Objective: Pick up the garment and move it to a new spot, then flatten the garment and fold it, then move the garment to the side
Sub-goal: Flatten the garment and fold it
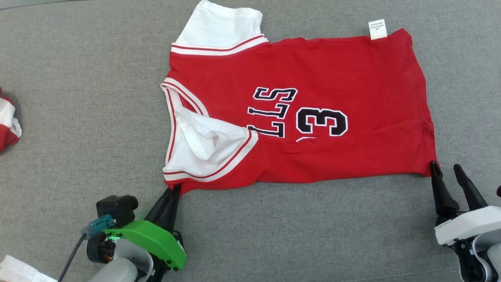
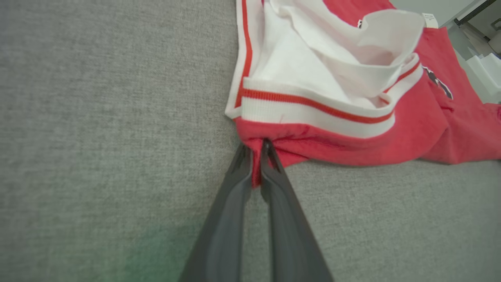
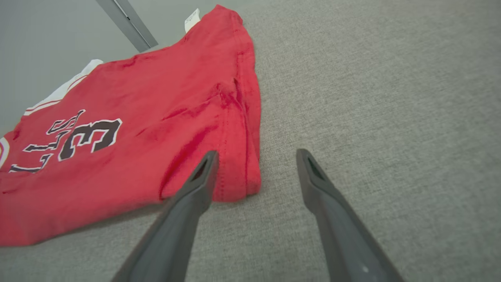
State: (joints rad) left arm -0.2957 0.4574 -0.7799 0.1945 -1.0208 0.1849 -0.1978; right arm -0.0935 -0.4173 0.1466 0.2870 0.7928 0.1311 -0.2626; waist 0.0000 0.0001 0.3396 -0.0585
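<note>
Left gripper (image 1: 174, 190) (image 2: 256, 148) is pinched shut on the near edge of the garment (image 1: 352, 78) (image 2: 352, 150), just below the near armhole trim. In the left wrist view a fold of red cloth shows squeezed between its two dark fingers. A green housing (image 1: 152, 239) sits on that wrist. Right gripper (image 1: 445, 166) (image 3: 256, 153) stands wide and holds nothing. One fingertip (image 3: 207, 160) is at the near hem corner of the garment (image 3: 156, 98), the other is over bare grey counter (image 1: 313, 235), and the corner itself lies between them. Whether that fingertip presses on the cloth I cannot tell.

At the near left edge of the head view a scrap of something white (image 1: 19, 270) pokes in.

The garment, a red jersey with white, red-striped trim, lies spread across the middle of the counter, collar toward the robot's left and hem toward its right. Its near strip is creased lengthwise. The near sleeve (image 1: 199, 145), white, is bunched and folded onto the chest beside the V collar. Black, white-edged letters and a figure 3 (image 1: 321, 121) run sideways across the front.

Well apart to the left lies another red and white cloth (image 1: 8, 125). At the far side, the far sleeve (image 1: 223, 23) lies flat, and a small white label (image 1: 377, 29) sticks out from the far edge near the hem.
</note>
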